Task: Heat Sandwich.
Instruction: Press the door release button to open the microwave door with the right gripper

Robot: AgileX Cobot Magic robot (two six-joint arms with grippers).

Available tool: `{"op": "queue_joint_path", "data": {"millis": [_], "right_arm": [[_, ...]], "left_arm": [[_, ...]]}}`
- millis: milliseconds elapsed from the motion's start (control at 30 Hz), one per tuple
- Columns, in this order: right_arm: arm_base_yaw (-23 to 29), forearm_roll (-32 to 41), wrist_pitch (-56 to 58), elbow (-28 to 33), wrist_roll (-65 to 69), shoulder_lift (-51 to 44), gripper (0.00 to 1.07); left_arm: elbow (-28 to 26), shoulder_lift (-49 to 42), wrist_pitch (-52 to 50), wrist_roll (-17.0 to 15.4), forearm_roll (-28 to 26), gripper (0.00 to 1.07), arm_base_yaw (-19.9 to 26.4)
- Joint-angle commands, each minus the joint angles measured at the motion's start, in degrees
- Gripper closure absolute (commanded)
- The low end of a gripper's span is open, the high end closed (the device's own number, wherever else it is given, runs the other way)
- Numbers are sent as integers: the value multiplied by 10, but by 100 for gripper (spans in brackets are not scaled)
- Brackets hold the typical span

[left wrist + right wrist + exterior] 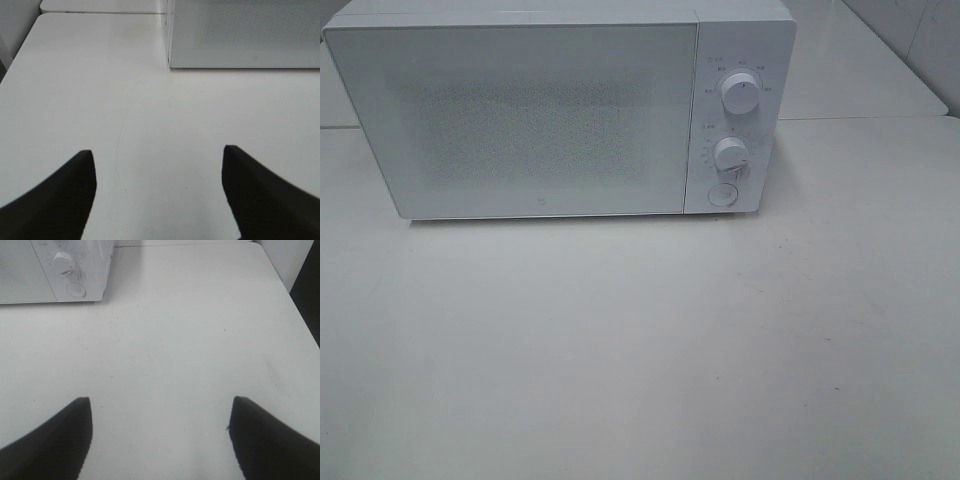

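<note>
A white microwave [540,110] stands at the back of the table with its door shut. Its two knobs [740,93] and a round button [722,194] are on its right panel. The sandwich and its pink plate are not in any view. My left gripper [157,160] is open and empty above bare table, in front of the microwave's left corner [240,35]. My right gripper [160,410] is open and empty above bare table, to the right of the microwave's control panel [70,270]. Neither gripper shows in the exterior high view.
The white table [640,340] spreads in front of the microwave. A second table [860,60] adjoins behind at the right. The table's right edge [295,295] and left edge [20,55] show in the wrist views.
</note>
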Motion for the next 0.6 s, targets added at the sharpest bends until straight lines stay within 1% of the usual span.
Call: {"op": "queue_joint_path", "data": {"millis": [33, 100, 133, 167, 200, 300, 333, 367, 467, 500, 533, 600], "right_arm": [[0, 1, -9, -5, 0, 32, 33], [0, -2, -18, -10, 0, 47, 33], [0, -4, -33, -15, 0, 66, 33], [0, -5, -74, -21, 0, 101, 33], [0, -5, -74, -21, 0, 101, 33], [0, -5, -151, -21, 0, 146, 33], [0, -5, -202, -21, 0, 175, 33], [0, -5, -202, -21, 0, 175, 33], [0, -5, -272, -21, -4, 226, 33], [0, -5, -317, -21, -16, 257, 33], [0, -5, -317, -21, -16, 257, 33], [0, -5, -361, -21, -32, 286, 33]], "left_arm": [[2, -9, -5, -2, -2, 41, -1], [2, -9, -5, -2, -2, 41, -1], [2, -9, -5, -2, -2, 41, -1], [2, -9, -5, -2, -2, 41, -1], [2, -9, -5, -2, -2, 41, -1], [2, -9, -5, -2, -2, 41, -1], [2, -9, -5, -2, -2, 41, -1], [2, -9, -5, -2, -2, 41, -1], [2, -9, -5, -2, -2, 41, -1], [2, -9, -5, -2, -2, 41, -1], [2, -9, -5, -2, -2, 41, -1], [2, -9, -5, -2, -2, 41, -1]]}}
